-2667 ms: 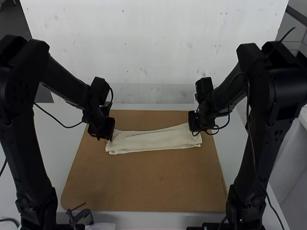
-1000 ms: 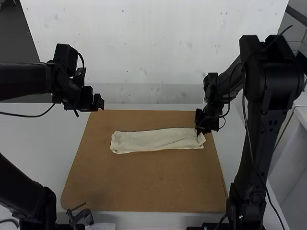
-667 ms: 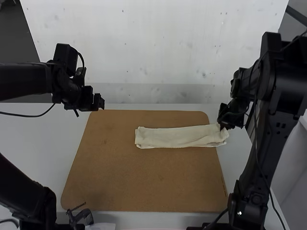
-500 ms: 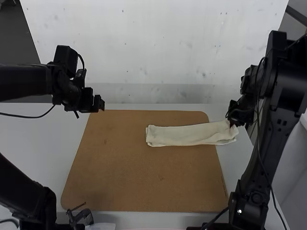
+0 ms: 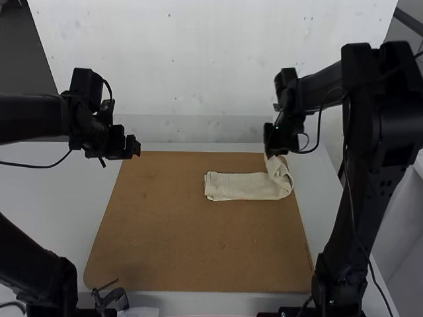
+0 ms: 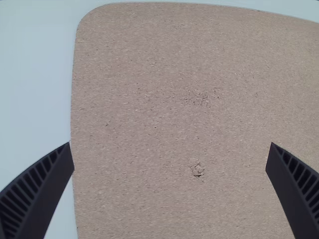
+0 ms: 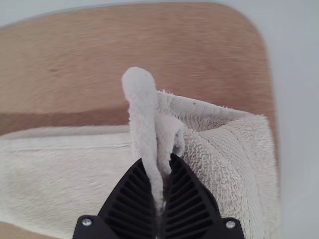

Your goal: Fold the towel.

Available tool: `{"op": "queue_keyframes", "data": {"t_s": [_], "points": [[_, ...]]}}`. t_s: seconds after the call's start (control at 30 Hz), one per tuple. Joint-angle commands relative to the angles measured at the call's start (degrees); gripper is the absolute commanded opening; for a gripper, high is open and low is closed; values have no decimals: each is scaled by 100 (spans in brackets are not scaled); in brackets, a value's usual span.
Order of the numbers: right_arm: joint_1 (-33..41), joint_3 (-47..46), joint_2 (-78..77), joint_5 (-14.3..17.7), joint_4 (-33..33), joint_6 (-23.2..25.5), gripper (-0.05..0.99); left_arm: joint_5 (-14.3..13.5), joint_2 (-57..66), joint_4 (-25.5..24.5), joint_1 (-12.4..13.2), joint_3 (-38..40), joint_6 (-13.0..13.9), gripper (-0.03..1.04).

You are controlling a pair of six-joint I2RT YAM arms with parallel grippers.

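Observation:
The cream towel (image 5: 239, 187) lies as a narrow folded strip at the board's right part, its right end lifted and curled back over toward the left. My right gripper (image 5: 273, 156) is above that raised end. In the right wrist view, my right gripper (image 7: 162, 169) is shut on a pinched end of the towel (image 7: 65, 164), with a bit sticking up beyond the fingertips. My left gripper (image 5: 137, 146) hangs over the board's far left corner, away from the towel. In the left wrist view, my left gripper (image 6: 169, 144) is wide open with bare board below.
The brown board (image 5: 192, 251) lies on the white table (image 5: 59, 198). A pale wall rises behind the table. A small dark clamp-like item (image 5: 111, 298) stands at the board's near left edge.
The left gripper let go of the towel's left end and moved away left. The right gripper dragged the towel right, then lifted its right end and brought it back left.

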Motion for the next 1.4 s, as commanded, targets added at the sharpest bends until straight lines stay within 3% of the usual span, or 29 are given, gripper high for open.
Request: {"op": "queue_keyframes", "data": {"t_s": [0.0,0.27,0.57,0.7,0.83,0.97,1.07,1.1,1.37], "points": [[848,179,-6,413,-118,677,2,50,-265,90,234,-84,242,100],[2193,786,627,747,-259,1301,1,93,-370,99,489,-190,330,100],[2588,1128,1092,932,-294,1477,2,93,-405,161,524,-287,348,100],[2571,1014,758,888,-48,1503,51,102,-388,257,550,-339,348,100],[2527,1032,91,791,5,1520,52,102,-370,301,568,-348,348,100],[2324,1137,-375,651,-144,1494,49,102,-396,301,559,-348,348,100],[2254,988,-375,651,-250,1450,9,102,-423,310,542,-348,348,100],[2245,882,-331,651,-241,1424,1,102,-423,310,533,-348,348,100],[2535,241,64,668,-188,1406,1,102,-423,319,489,-436,348,100]]}}
